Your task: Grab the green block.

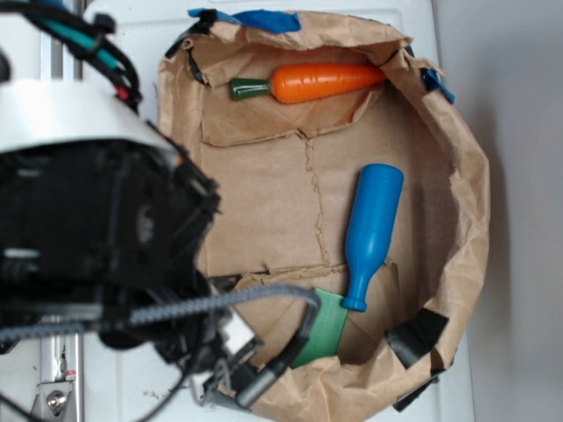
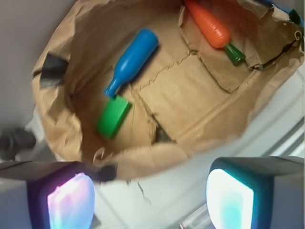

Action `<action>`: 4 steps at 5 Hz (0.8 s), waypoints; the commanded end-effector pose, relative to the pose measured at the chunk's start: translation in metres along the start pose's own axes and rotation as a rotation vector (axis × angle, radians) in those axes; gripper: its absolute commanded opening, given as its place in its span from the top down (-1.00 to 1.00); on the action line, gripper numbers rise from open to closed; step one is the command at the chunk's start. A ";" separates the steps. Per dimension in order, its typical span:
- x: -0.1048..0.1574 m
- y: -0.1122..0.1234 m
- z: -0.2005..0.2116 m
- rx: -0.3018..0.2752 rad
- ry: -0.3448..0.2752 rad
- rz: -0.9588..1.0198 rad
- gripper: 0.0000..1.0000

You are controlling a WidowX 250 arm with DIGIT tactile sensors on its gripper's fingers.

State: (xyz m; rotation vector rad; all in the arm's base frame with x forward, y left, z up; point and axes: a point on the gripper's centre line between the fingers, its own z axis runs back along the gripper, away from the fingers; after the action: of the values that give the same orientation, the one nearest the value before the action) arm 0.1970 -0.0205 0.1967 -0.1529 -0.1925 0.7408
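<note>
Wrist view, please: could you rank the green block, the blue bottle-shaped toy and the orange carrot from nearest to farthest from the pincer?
1. Flat green rectangular block, lower left in the brown paper bag, nearest the pincer.
2. Blue bottle-shaped plastic toy, just beyond it, neck touching the block.
3. Orange toy carrot, far upper right.

your exterior view looks straight down from close above; your wrist view looks almost straight down too, sharing the paper bag (image 1: 457, 176) (image 2: 71, 138).

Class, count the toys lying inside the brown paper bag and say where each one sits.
3. The carrot lies at the far edge, the blue bottle mid-right, the green block touching the bottle's neck. The arm may hide more.
</note>
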 end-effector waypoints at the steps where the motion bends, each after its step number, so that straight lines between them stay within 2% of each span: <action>1: 0.050 -0.002 -0.020 0.035 -0.030 0.116 -1.00; 2: 0.065 -0.011 -0.025 0.049 -0.004 0.178 -1.00; 3: 0.071 -0.013 -0.047 0.041 0.012 0.181 -1.00; 4: 0.067 -0.008 -0.073 0.058 0.023 0.154 -1.00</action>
State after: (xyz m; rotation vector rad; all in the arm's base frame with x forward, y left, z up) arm 0.2647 0.0025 0.1238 -0.1076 -0.0982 0.8869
